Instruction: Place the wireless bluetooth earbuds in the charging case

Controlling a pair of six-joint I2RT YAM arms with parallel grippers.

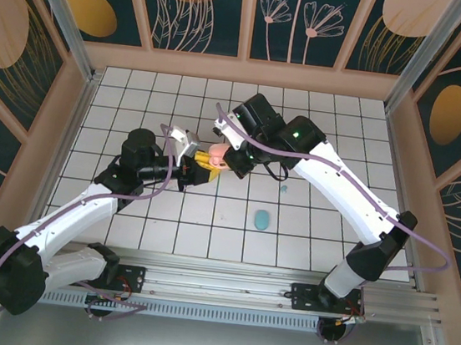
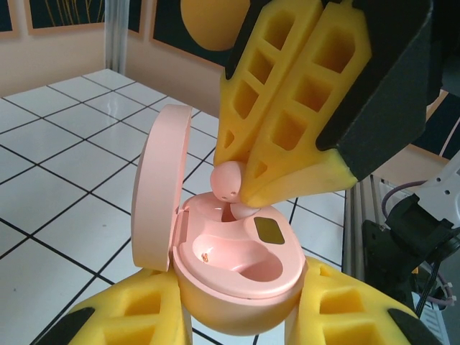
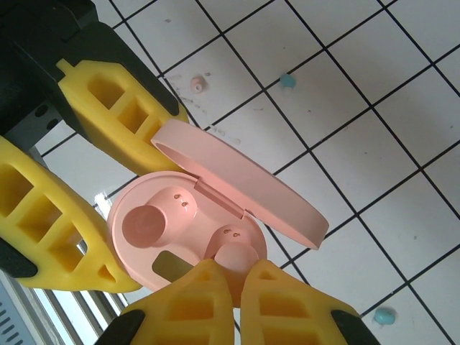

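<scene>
An open pink charging case is held above the tiles, with my left gripper shut on its body; its lid stands up at the left. From above, my right gripper is shut on a pink earbud, whose lower end sits at the case's far socket. The near socket holds nothing. In the top view the two grippers, left and right, meet at mid-table. Another pink earbud and two light blue earbuds lie on the tiles.
A shut teal case lies on the tiled floor right of centre, near the front, and a small blue bit is just behind it. Wooden walls with patterned panels enclose the table; a metal rail runs along the near edge.
</scene>
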